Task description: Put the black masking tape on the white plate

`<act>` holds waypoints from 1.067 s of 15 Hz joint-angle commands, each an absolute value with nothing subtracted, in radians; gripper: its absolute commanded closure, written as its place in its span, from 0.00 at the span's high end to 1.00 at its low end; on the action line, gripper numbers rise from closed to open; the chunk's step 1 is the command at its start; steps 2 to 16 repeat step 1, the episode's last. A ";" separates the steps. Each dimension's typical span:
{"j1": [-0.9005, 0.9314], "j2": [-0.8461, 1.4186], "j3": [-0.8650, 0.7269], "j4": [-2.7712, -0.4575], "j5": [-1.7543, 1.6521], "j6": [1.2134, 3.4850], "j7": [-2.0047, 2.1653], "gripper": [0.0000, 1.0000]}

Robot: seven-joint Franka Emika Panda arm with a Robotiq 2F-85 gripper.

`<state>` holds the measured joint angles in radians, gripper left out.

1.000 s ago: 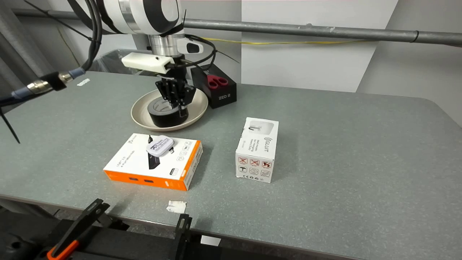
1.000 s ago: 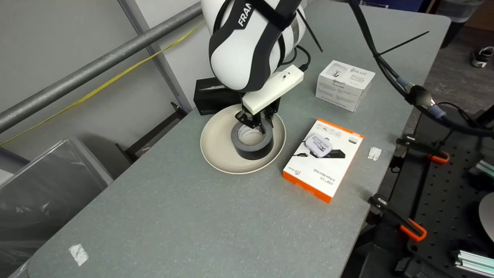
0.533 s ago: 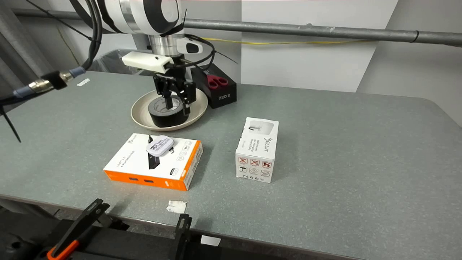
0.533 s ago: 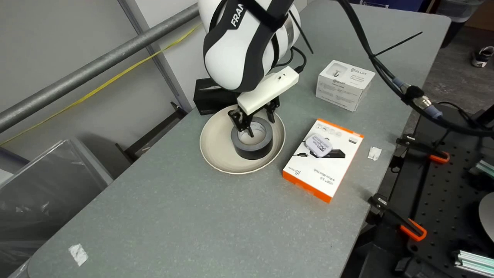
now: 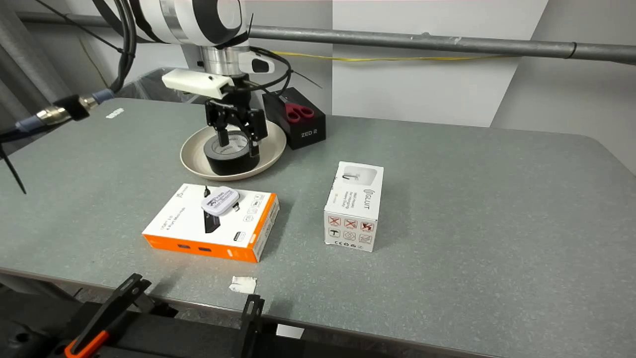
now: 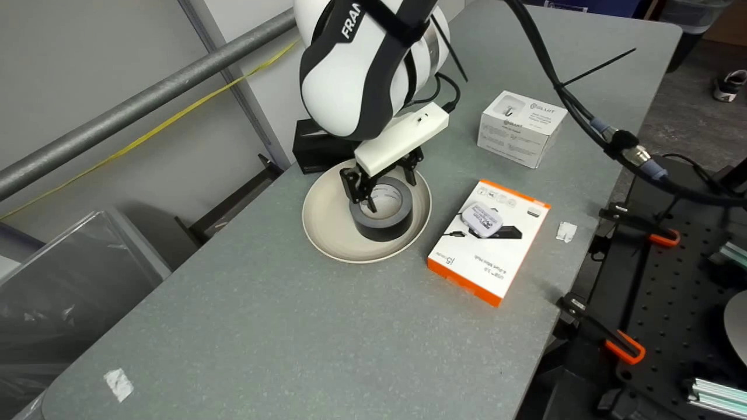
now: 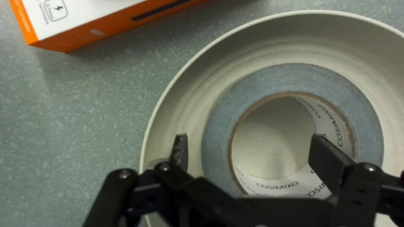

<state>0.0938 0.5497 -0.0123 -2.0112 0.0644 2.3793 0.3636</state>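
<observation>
The black masking tape (image 5: pixel 231 165) lies flat on the white plate (image 5: pixel 193 158), as both exterior views show. From the wrist, the top face of the tape (image 7: pixel 292 77) looks grey-blue, and bare plate (image 7: pixel 176 116) shows inside its hollow centre. My gripper (image 7: pixel 248 142) stands open above and around one side of the roll. One of its fingers (image 7: pixel 181 151) is outside the ring, over the plate, with a gap to the tape. The opposite finger (image 7: pixel 329 160) is over the hollow centre. In an exterior view the gripper (image 6: pixel 392 195) is low over the roll.
A black box (image 5: pixel 308 130) with red scissors printed or lying on it stands close behind the plate. Nearer the table's front edge lies a white-and-orange box (image 5: pixel 211 223) with a small white case (image 5: pixel 220 201) on top. A white box (image 5: pixel 354 204) stands farther off.
The jaws have opened from a narrow grip on the tape's wall to wide apart. The gripper has also shifted slightly sideways and up. Tape and plate have stayed in place.
</observation>
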 commanded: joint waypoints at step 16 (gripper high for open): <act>0.100 0.551 -0.019 -2.008 0.070 2.374 0.360 1.00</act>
